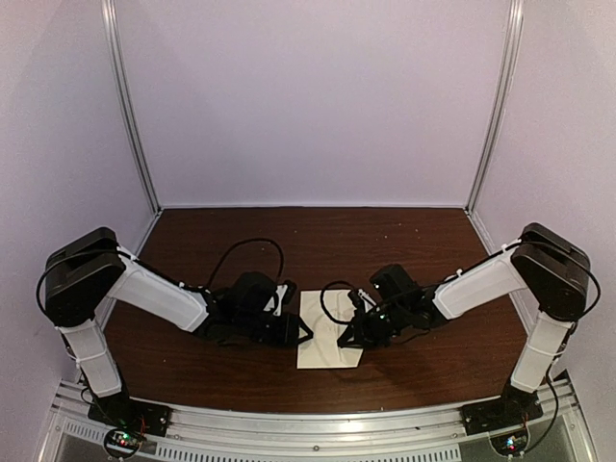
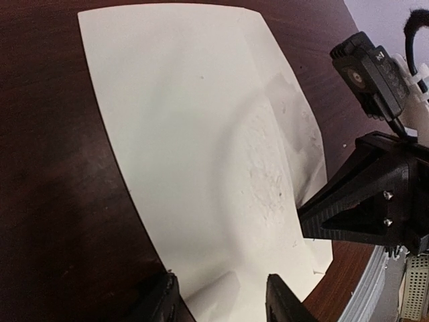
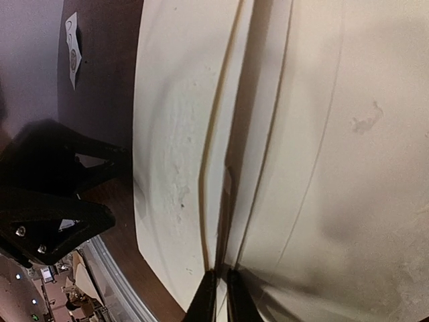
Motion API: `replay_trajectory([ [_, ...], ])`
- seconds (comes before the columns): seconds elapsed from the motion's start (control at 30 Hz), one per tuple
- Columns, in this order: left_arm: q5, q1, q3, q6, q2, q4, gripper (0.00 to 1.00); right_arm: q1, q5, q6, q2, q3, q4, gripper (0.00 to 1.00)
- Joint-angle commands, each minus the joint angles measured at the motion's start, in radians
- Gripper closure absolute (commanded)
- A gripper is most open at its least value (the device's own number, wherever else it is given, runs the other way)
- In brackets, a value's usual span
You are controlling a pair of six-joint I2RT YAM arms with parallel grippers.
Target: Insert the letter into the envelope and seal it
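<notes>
On the dark brown wooden table, the white-and-black left arm reaches in from the left. The left gripper sits low at the left edge of the cream, long rectangular paper envelope. Its two black fingers stand apart, and the paper's edge lies flat in the gap between them with neither finger pressing on it.

The envelope lies flat at the middle of the table, between the two grippers, and is the only container here. Whether a letter is inside it cannot be told. Its surface shows long creases and a rough, scuffed patch.

On the envelope's right side, the right gripper has its fingertips drawn together, pinching a thin raised fold of the cream paper. The white-and-black right arm comes in from the right.

The count is one envelope, two arms, two grippers, and one small white card with round stickers, which lies on the table apart from the envelope.
</notes>
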Motion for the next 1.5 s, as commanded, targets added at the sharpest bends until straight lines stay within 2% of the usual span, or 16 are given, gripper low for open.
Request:
replay_trajectory([
  [0.0,0.023,-0.009,-0.002,-0.015,0.024,0.041,0.55,0.014,-0.02,0.038,0.022,-0.016,0.089,0.93],
  [0.17,0.019,-0.02,-0.004,-0.026,0.024,0.063,0.55,0.014,-0.028,0.054,0.019,-0.018,0.112,0.91],
  [0.33,-0.044,-0.016,0.008,0.001,-0.036,0.022,0.51,0.012,-0.003,0.011,-0.026,0.0,0.028,0.87],
  [0.6,-0.137,0.056,0.068,0.116,-0.255,-0.226,0.32,-0.039,0.086,-0.083,-0.198,0.034,-0.185,0.61],
  [0.77,-0.138,0.171,0.068,0.197,-0.392,-0.388,0.26,-0.078,0.145,-0.134,-0.307,0.055,-0.269,0.45],
  [1.0,-0.048,0.449,0.028,0.341,-0.49,-0.545,0.22,-0.116,0.193,-0.171,-0.397,0.063,-0.303,0.36],
  [1.17,-0.003,0.6,-0.007,0.425,-0.448,-0.57,0.22,-0.118,0.184,-0.177,-0.389,0.059,-0.285,0.36],
  [1.47,0.03,0.677,-0.009,0.478,-0.314,-0.538,0.21,-0.131,0.178,-0.175,-0.372,0.036,-0.233,0.33],
])
